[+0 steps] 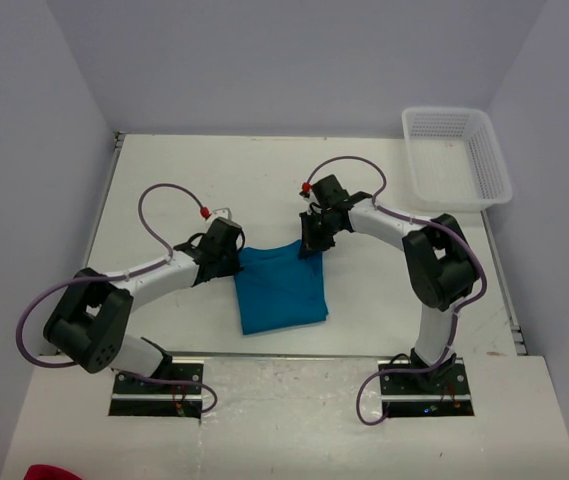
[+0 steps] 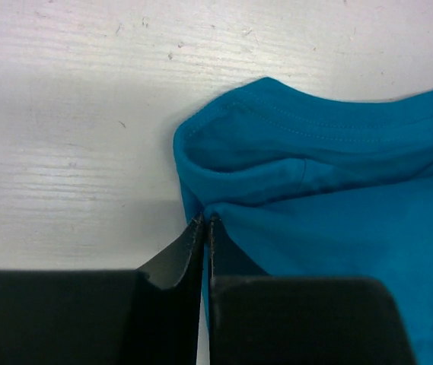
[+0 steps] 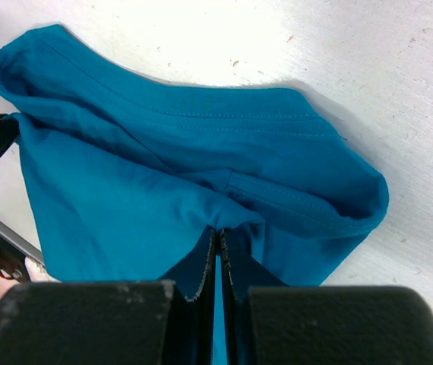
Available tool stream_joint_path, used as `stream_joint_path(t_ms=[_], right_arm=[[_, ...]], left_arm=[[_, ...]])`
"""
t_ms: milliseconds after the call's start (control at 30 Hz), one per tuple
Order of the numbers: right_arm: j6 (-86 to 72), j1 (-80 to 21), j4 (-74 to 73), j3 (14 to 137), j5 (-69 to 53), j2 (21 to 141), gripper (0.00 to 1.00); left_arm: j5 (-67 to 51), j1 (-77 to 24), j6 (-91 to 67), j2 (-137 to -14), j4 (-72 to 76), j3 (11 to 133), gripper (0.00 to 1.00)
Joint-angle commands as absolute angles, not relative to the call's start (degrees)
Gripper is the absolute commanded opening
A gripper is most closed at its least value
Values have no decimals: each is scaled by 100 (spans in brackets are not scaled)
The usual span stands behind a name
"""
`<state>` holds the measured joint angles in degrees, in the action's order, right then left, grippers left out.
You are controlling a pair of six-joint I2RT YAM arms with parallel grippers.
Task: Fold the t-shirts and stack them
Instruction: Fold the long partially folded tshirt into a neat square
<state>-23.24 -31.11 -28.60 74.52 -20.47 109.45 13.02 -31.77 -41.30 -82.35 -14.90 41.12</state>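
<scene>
A teal-blue t-shirt (image 1: 279, 285), folded to a rough square, lies mid-table between the arms. My left gripper (image 1: 234, 252) is shut on its far left corner; in the left wrist view the gripper (image 2: 205, 222) pinches the cloth edge (image 2: 315, 198) just above the table. My right gripper (image 1: 314, 238) is shut on the far right corner; in the right wrist view the gripper (image 3: 218, 234) pinches a fold of the t-shirt (image 3: 163, 167), whose far edge is lifted and doubled over. No other t-shirt shows.
A white plastic basket (image 1: 456, 155) stands at the far right corner of the white table (image 1: 214, 170). Grey walls close in the left, back and right. A red thing (image 1: 54, 472) shows at the bottom left edge.
</scene>
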Motion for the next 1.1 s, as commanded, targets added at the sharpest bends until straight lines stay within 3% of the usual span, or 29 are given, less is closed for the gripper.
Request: stream_joint_path(t_ms=[0,633,1067], right_arm=[[-2312,-3129,-2777,7365,-2048,10600,0],[-2478,-3252,-3252,6882,-1275,9027,0],[-2593,-3261,-3489,7329,-879,9219,0]], left_arm=[[1213,-3120,-3999,-8288,-1081,4228,0],[967,-3252,-3964,-6214,-1889,4131,0],[1257,-3243,-3595,-7223,-1898,5193,0]])
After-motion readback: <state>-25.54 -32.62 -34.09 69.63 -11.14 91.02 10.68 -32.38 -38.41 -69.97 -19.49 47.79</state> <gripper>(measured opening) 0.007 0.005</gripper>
